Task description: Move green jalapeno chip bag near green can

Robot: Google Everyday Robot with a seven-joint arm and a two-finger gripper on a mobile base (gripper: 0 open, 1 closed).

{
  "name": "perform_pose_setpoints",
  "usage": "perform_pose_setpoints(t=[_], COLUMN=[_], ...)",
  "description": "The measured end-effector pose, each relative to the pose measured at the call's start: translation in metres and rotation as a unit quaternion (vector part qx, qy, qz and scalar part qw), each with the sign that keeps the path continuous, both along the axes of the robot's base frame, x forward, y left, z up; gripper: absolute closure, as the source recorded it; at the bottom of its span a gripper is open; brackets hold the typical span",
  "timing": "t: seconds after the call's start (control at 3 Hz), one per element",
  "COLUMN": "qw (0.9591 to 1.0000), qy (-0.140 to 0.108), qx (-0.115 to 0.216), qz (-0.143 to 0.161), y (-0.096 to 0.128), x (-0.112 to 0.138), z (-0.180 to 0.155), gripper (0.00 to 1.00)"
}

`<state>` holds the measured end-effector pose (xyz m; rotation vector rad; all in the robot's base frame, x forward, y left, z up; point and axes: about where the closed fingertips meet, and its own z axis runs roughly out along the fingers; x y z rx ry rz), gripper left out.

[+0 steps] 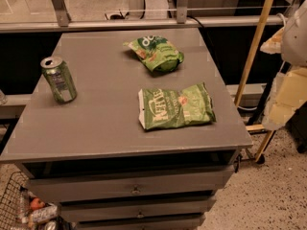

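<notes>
The gripper (283, 107) hangs at the right edge of the view, off the side of the table and above the floor, well apart from everything on the top. It is seen only as pale cream shapes, and I cannot tell whether it is wide, narrow or holding anything. It seems to be parked clear of the work, so the reach has likely not begun.

Nearest to it on the grey table (105, 128) lies the chip bag (175, 107), flat on its back in the front right part of the top, print facing up and long side running left to right. Lying flat like that, it offers mainly its crimped ends and puffed middle for a grasp from above.

Behind it, toward the far edge, sits a smaller green bag (157, 53), bunched up and apart from the first; it is not the one to move.

The can (58, 79) stands upright near the left edge, far from both bags, with bare tabletop around it where the bag could land.

Counted: one gripper, two green bags, one can. Below the tabletop, at least two drawers (133, 188) show.
</notes>
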<state>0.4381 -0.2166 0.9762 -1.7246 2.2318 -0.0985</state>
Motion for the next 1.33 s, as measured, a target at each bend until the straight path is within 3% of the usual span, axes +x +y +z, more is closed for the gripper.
perform_pose_setpoints(t=[0.33,0.67,1.0,1.33], qw=[1.0000,0.9993,0.9954,0.9907], qy=[0.000,0.014,0.031,0.044], qx=[0.000,-0.008,-0.038,-0.060], qz=[0.000,0.032,0.082,0.113], y=[0.000,0.019,0.056,0.093], x=[0.000,0.028,0.064,0.089], z=[0.000,-0.001,-0.009,-0.026], gripper=[0.00,0.00,0.00,0.00])
